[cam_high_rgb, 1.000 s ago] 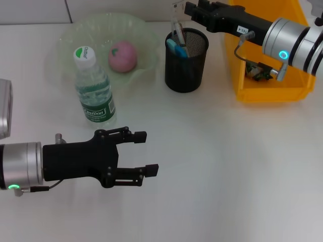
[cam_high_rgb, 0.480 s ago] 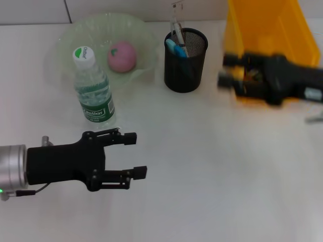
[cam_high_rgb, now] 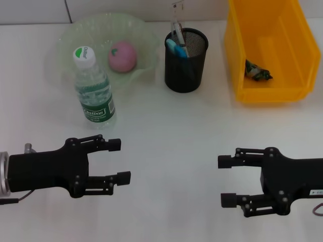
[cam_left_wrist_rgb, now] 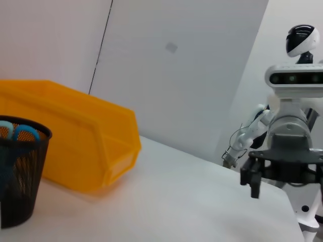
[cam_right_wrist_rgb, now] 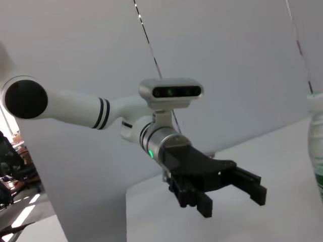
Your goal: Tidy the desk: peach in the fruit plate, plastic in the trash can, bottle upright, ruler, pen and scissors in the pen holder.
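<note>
Both arms hang low over the near edge of the white table, and neither one carries anything. The left gripper sits at the near left, fingers spread wide and pointing toward the middle; the right gripper mirrors it at the near right, fingers just as wide apart, tips facing back at its partner. Up toward the far left corner, the peach lies inside the green fruit plate. The bottle stands upright just in front of that plate, white cap on top, touching nothing else. Along the far edge near the middle, the black mesh pen holder stands with blue-handled scissors and a clear ruler sticking out of it; a pen cannot be made out among them. At the far right corner sits the yellow trash can, and a crumpled piece of plastic rests on its floor. From the right wrist view, the left gripper shows its fingers open with nothing between them.
</note>
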Available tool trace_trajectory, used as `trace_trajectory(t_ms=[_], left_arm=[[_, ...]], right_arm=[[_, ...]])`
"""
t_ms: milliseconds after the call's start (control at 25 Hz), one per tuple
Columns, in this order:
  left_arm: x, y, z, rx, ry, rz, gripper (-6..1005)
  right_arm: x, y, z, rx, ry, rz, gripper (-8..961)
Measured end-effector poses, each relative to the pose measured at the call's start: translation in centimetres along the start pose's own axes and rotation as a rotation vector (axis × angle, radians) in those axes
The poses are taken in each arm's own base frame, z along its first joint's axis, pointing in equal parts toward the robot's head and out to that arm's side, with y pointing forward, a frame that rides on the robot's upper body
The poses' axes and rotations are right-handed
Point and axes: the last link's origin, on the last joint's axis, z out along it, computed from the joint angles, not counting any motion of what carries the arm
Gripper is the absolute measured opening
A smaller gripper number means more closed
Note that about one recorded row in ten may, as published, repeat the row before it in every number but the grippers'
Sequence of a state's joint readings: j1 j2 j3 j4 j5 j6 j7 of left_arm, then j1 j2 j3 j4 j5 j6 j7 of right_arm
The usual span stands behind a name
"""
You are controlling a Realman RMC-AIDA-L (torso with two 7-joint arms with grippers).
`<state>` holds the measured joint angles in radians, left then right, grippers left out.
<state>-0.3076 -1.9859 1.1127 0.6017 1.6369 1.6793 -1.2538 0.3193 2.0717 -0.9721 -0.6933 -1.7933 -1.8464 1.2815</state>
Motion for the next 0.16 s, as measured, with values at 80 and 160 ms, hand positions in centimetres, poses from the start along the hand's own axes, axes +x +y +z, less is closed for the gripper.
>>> trace_trajectory(t_ms=[80,160], left_arm=[[-0.08,0.03,-0.23,0.000,-0.003,-0.003,841],[-0.14,0.10,-0.52,0.002,-0.002,-0.005,841]], right_arm=[[0.16,-0.13,0.30,0.003,-0.011,-0.003,771],[0.16,-0.30,0.48,0.006,-0.015,0.001,771]])
